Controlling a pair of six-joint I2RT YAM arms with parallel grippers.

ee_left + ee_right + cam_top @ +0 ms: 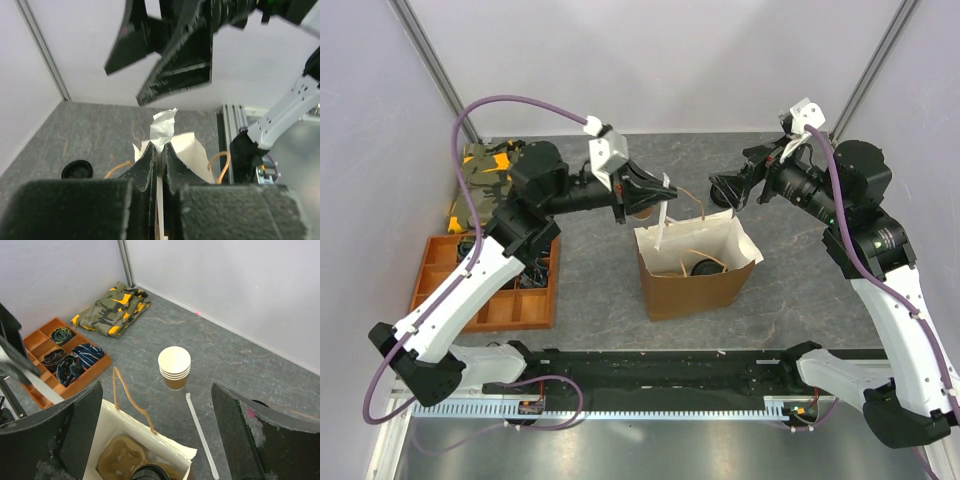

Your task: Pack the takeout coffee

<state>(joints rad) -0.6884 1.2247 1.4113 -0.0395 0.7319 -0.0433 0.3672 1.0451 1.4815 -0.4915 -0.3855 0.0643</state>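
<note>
The takeout coffee point(703, 267) stands inside the open brown paper bag point(692, 288); only its black lid shows. In the right wrist view the lid point(150, 473) sits beside a brown cup carrier point(119, 457) in the bag point(170, 449). My left gripper point(665, 193) is shut on a white wrapped straw point(663, 228) that hangs over the bag's left rim. In the left wrist view the gripper point(160, 147) pinches the straw point(164, 128). My right gripper point(725, 190) is open and empty, above the bag's back edge, and spans the right wrist view point(160, 440).
A stack of nested cups point(174, 368) and a second wrapped straw point(201, 435) sit on the table behind the bag. A loose black lid point(76, 170) lies further off. An orange tray point(485, 285) of rolled socks and a camouflage cloth point(485, 165) are at the left.
</note>
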